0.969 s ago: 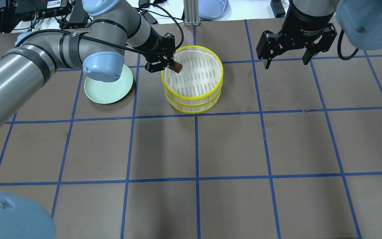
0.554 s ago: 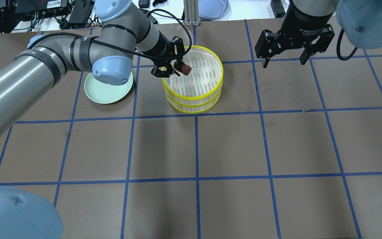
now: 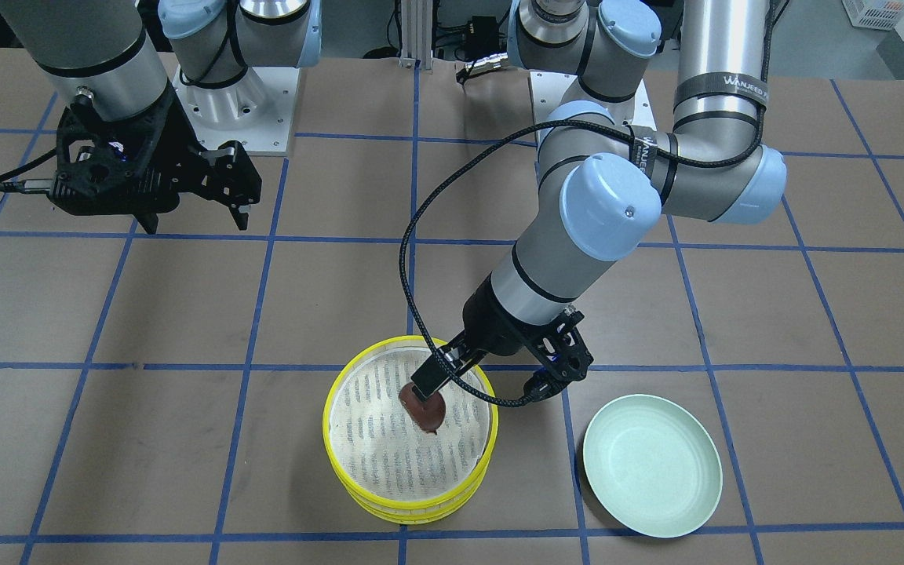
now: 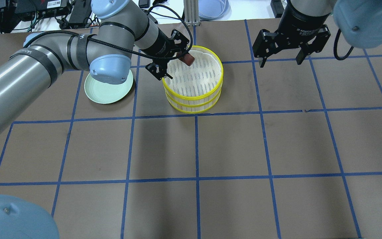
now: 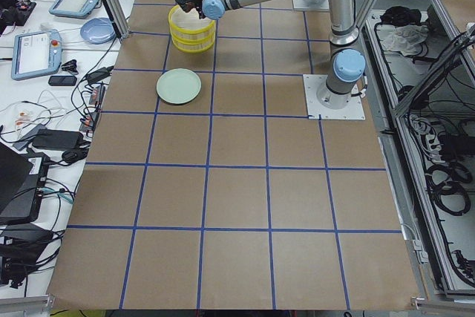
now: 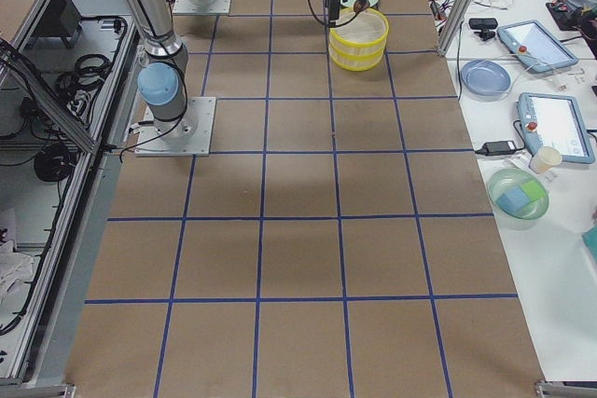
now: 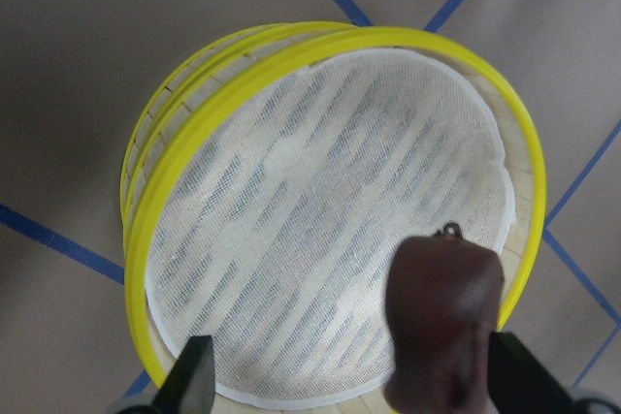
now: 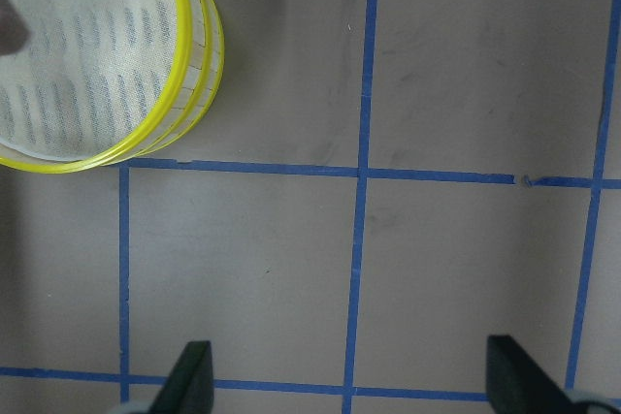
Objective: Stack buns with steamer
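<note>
The two yellow-rimmed steamer trays (image 4: 222,74) stand stacked, and the top white liner is bare. My left gripper (image 4: 170,63) hangs over the stack with its fingers wide apart. The dark reddish-brown bun (image 4: 188,59) sits against the inner side of one finger, above the liner; the other finger is well clear of it. The left wrist view shows the bun (image 7: 444,322) close up over the top tray (image 7: 291,53). The front view shows the bun (image 3: 423,410) under that fingertip. The cream-white bun is out of view. My right gripper (image 4: 280,61) is open and empty, right of the steamer.
A pale green plate (image 4: 106,91), with nothing on it, lies left of the steamer, partly under my left arm's elbow. The right wrist view shows the steamer's edge (image 8: 184,36) and brown paper with blue tape lines. Devices and dishes lie beyond the table's far edge.
My left gripper has opened wide over the steamer, and the brown bun has moved with one finger. My right gripper has drifted slightly left.
</note>
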### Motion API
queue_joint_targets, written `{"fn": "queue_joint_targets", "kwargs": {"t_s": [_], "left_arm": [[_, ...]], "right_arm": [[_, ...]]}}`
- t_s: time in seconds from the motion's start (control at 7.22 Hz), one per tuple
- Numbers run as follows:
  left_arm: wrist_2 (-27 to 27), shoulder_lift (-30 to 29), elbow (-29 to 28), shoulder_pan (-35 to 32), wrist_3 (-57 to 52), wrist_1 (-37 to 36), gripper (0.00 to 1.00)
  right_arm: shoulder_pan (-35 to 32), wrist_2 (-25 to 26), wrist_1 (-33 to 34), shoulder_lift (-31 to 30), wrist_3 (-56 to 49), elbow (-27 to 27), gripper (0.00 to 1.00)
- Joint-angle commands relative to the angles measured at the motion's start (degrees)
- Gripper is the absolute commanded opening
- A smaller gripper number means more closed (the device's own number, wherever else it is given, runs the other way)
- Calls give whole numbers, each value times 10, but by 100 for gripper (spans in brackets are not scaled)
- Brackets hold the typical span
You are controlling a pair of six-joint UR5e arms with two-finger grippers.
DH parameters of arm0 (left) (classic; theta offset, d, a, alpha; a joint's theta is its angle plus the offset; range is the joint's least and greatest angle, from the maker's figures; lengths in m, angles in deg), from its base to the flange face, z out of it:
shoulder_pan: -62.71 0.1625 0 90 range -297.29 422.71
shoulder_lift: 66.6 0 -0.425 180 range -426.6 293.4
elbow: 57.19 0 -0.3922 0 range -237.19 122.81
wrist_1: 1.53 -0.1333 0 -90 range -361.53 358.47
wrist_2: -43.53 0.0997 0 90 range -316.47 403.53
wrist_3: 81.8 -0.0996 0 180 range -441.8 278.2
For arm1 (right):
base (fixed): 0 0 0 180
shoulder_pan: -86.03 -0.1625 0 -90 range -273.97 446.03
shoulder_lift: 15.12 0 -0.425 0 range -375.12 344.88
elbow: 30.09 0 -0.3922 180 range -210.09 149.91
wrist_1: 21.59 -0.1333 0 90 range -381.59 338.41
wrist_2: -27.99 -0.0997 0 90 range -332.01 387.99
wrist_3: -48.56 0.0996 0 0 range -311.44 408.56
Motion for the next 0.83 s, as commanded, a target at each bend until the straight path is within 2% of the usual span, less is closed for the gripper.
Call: {"fn": "queue_joint_targets", "kwargs": {"t_s": [0.0,0.14,0.28,0.42,0.55,0.69], "left_arm": [[4,1,-1,2,-40,7,100],[21,9,-6,8,-83,22,100],[94,20,-8,24,-168,57,100],[135,42,-12,38,-270,91,100],[215,65,-14,51,-340,122,100],[246,88,-14,57,-364,146,100]], "right_arm": [[0,0,0,0,0,5,100],[0,1,0,0,0,5,100],[0,1,0,0,0,5,100],[0,0,0,1,0,5,100],[0,0,0,2,1,5,100],[0,1,0,4,0,5,100]]}}
